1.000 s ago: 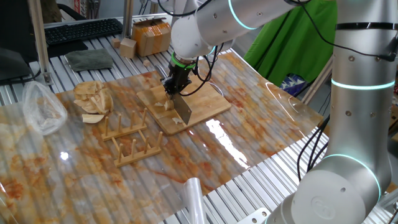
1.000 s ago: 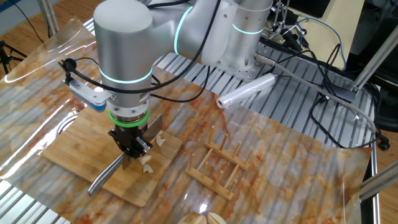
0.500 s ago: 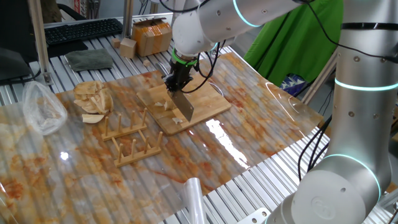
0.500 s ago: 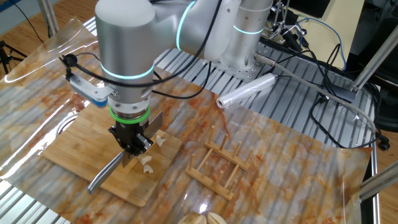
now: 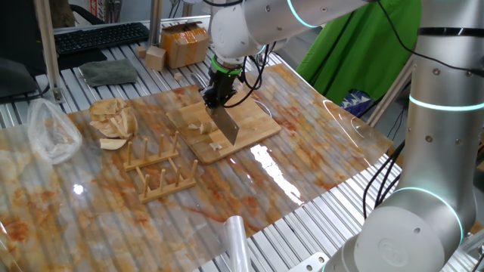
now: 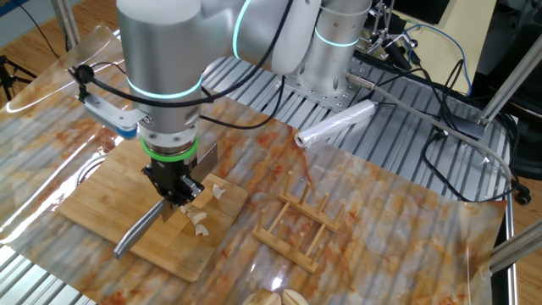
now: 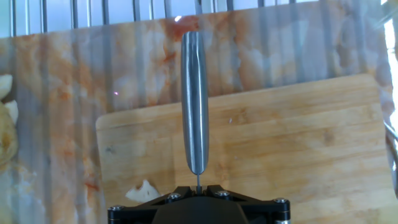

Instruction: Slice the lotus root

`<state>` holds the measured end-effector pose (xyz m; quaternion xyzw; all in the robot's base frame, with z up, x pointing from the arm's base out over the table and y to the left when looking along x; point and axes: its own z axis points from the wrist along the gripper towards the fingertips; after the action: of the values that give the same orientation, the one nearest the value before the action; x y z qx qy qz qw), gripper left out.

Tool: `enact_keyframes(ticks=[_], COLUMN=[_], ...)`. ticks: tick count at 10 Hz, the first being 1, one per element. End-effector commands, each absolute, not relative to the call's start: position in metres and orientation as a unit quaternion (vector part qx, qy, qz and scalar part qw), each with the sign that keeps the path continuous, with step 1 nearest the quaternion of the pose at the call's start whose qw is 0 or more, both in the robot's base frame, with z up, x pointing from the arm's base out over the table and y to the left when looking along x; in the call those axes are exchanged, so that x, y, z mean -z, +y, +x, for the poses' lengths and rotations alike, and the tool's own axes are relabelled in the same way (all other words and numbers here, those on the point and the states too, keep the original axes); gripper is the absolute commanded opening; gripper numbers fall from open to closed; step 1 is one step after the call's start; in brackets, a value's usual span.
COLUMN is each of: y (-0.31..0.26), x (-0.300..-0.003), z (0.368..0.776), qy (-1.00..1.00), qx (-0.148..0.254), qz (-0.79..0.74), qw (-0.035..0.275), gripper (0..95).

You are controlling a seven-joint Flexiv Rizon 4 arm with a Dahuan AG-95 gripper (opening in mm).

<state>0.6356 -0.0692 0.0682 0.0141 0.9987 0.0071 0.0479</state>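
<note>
My gripper (image 5: 217, 97) is shut on a steel knife, held just above the bamboo board (image 5: 253, 125). The blade (image 5: 227, 130) hangs below the fingers, over the board's near half. In the other fixed view the gripper (image 6: 177, 192) carries the knife with its handle (image 6: 138, 235) pointing to the board's front edge. Small pale lotus root bits (image 5: 199, 128) lie on the board left of the blade, seen also as lotus root bits (image 6: 200, 222) beside the gripper. The hand view looks along the handle (image 7: 194, 106), with one lotus root bit (image 7: 143, 191) at lower left.
A wooden rack (image 5: 155, 170) stands near the board. A heap of tan slices (image 5: 113, 121) and a clear plastic bag (image 5: 49, 132) lie at the left. A cardboard box (image 5: 184, 41) and a wooden cube (image 5: 156, 57) sit at the back. A film roll (image 6: 334, 125) lies by the robot's base.
The gripper and knife have risen a little off the board and shifted slightly towards its far side. The lotus root bits have stayed where they were.
</note>
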Motion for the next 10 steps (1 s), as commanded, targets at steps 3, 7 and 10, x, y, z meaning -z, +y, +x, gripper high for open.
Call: enact_keyframes(ticks=[3,7,10], y=[-0.073,-0.074,-0.065], x=[-0.066,-0.063,-0.041], z=[0.637,0.637,0.639], qy=[0.999,0.999,0.998], qx=[-0.009,-0.012,-0.005], qz=[0.008,0.008,0.005], qw=[0.047,0.049,0.056], gripper=[0.0,0.0,0.0])
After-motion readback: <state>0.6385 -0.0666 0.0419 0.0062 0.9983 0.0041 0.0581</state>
